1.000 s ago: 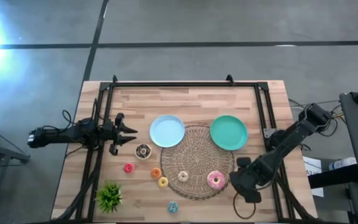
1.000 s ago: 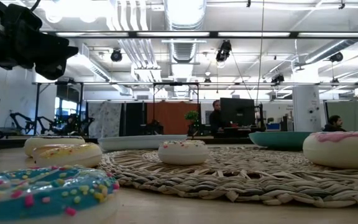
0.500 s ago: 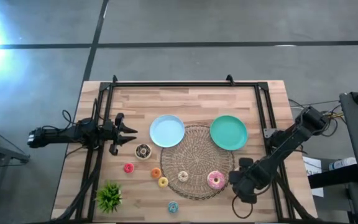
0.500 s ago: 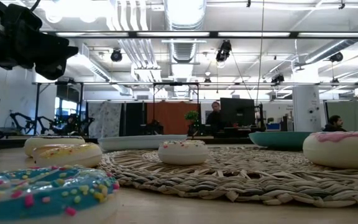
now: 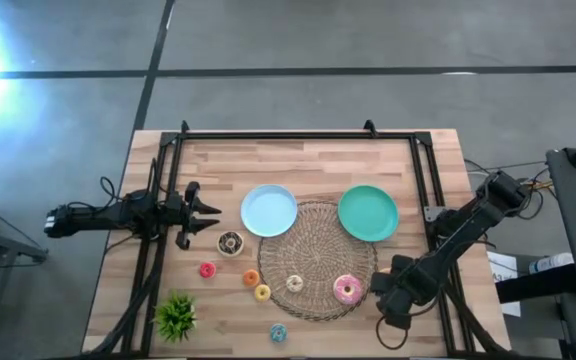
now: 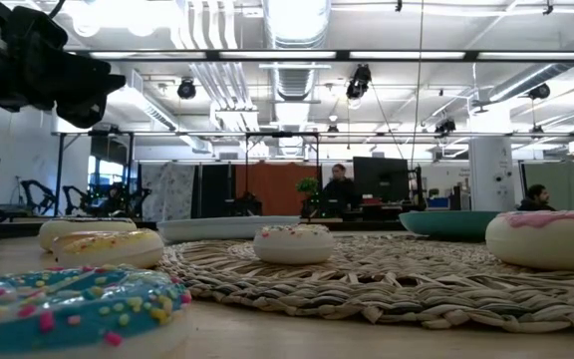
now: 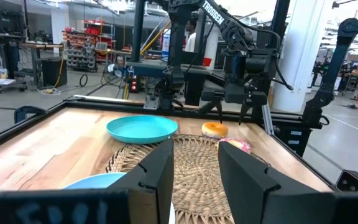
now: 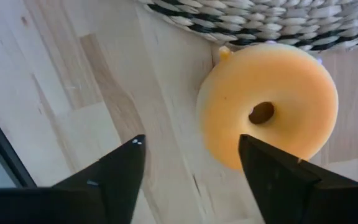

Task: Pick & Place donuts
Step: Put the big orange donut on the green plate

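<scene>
On the wooden table [image 5: 298, 160] we see a round woven mat [image 5: 320, 260] between a pale blue plate [image 5: 269, 211] and a green plate [image 5: 368, 213], both overlapping its far rim. A cream donut [image 5: 294, 284] and a pink donut [image 5: 347, 290] lie on the mat; a chocolate donut [image 5: 230, 242], a red donut [image 5: 206, 269], an orange donut [image 5: 251, 278], a yellow donut [image 5: 262, 293] and a blue donut [image 5: 278, 332] lie on bare wood beside it, near a small green plant [image 5: 176, 316].

Our right gripper [image 5: 380, 291] hangs by the mat's edge, fingers spread, above a plain orange ring [image 8: 267, 104] that touches the mat. Our left gripper [image 5: 208, 217] waits at the table's left, fingers parted, holding nothing. A black frame [image 5: 298, 134] borders the table. We read "TROSSEN" on the right arm [image 7: 225, 22] in the left wrist view.
</scene>
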Controlling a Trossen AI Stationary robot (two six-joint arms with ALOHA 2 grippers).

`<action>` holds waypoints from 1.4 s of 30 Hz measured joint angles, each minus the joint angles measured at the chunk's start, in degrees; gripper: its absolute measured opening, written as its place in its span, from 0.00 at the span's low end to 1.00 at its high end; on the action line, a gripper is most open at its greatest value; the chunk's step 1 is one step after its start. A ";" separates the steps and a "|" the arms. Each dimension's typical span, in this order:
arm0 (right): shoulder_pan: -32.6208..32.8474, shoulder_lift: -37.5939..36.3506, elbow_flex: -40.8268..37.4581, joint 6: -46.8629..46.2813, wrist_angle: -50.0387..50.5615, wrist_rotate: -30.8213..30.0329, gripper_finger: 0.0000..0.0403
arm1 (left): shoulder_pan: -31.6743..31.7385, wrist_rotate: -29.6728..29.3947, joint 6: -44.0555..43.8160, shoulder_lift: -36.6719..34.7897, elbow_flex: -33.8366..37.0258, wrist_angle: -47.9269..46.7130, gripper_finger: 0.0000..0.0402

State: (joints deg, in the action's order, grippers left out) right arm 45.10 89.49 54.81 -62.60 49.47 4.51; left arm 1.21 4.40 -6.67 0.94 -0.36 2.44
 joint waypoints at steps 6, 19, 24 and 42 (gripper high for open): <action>0.00 0.15 -0.25 5.43 -0.26 -1.98 0.78 | 0.00 0.00 0.01 0.01 0.00 0.00 0.25; 0.00 0.68 -4.07 5.78 -2.55 -2.16 0.69 | -0.02 0.00 0.01 0.00 0.00 0.00 0.25; 0.02 0.72 -3.91 5.54 -4.70 -1.38 0.66 | -0.01 0.00 0.00 0.01 0.00 0.02 0.25; 0.02 6.04 -3.55 -9.04 -6.58 -6.48 0.43 | -0.02 -0.03 -0.01 0.58 0.00 -0.68 0.25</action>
State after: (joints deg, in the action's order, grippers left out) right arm 45.12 95.53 51.25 -71.64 42.90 -1.97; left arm 1.19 4.37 -6.68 1.52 -0.36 1.76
